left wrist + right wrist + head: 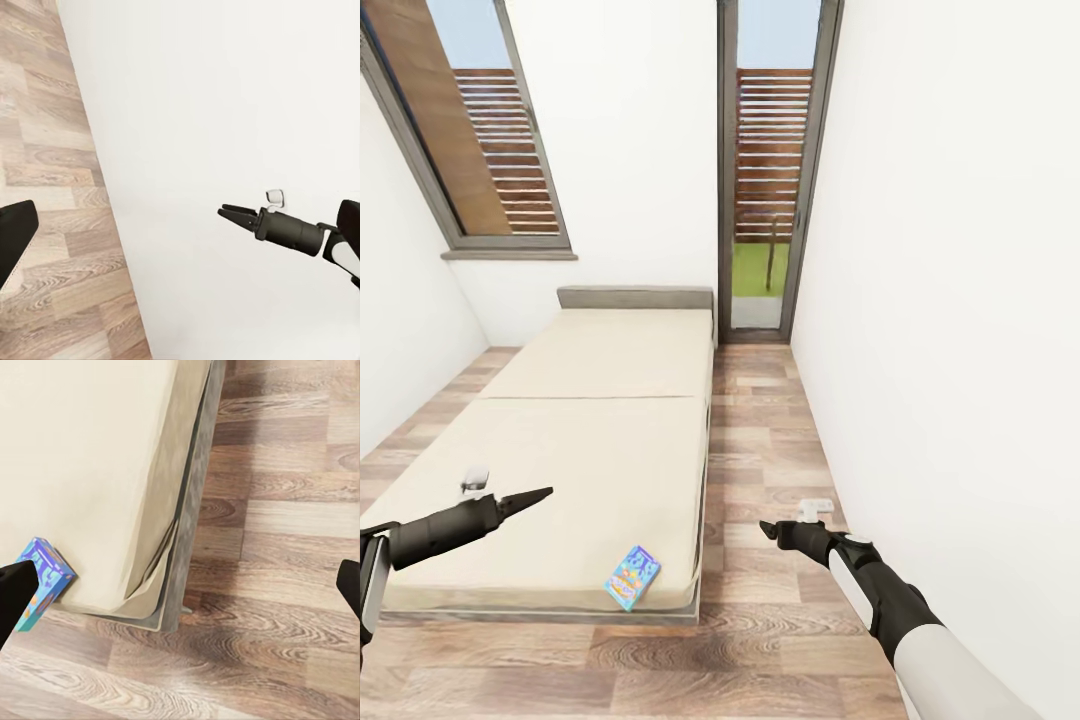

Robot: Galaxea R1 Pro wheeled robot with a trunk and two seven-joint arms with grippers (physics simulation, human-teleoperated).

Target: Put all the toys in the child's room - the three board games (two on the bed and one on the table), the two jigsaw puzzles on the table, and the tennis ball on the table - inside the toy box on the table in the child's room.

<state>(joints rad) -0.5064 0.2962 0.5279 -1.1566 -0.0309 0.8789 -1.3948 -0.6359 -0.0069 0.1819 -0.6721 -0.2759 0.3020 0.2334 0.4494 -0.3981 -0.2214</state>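
Head view first: one board game point(632, 577) lies at the lower centre of the frame, right on the near corner of the bed point(590, 430), close to the mattress edge. That's the worry here, I'd say: a careless push from the side could slide it off onto the wood floor point(760, 640). The left gripper point(532, 496) hangs at lower left over the mattress, fingers wide apart, nothing in them. The right gripper point(768, 528) sits at lower right above the floor, well apart from the box, and it carries nothing; how wide it stands I cannot tell from here.

Left wrist view: the right gripper point(231, 213) shows at centre right against the white wall point(225, 90), its fingers wide apart, seen nearly edge-on, touching nothing.

Right wrist view: the board game point(41, 581) peeks in at the lower left, hard against the bed corner point(142, 600). Dark fingertips point(15, 596) sit at both frame edges, so these jaws look wide apart and empty. An approach from this far out risks clipping the bed frame.
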